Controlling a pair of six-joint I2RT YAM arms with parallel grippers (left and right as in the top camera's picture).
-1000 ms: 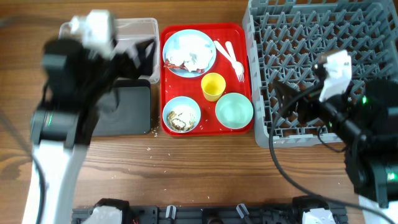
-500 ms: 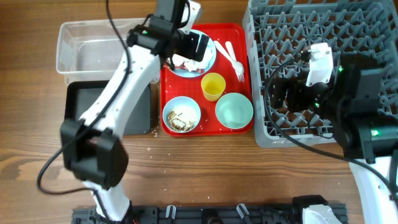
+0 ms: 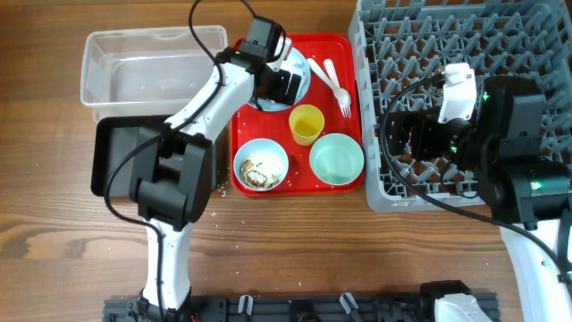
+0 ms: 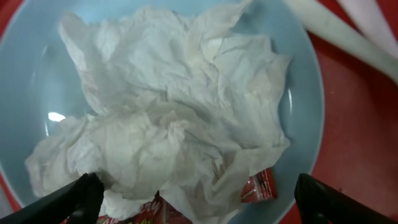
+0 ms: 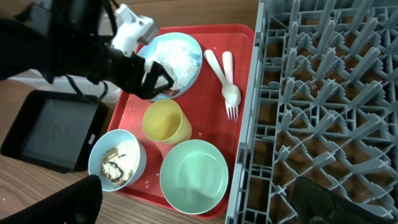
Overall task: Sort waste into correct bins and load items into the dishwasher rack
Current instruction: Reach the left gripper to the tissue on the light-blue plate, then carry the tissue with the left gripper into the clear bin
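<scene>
Where tbl (image 3: 295, 259) shows wood, red tray (image 3: 274, 125), rack (image 3: 420, 36)

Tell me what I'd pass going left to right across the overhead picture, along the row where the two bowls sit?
black tub → bowl with rice scraps → empty bowl → dishwasher rack
</scene>
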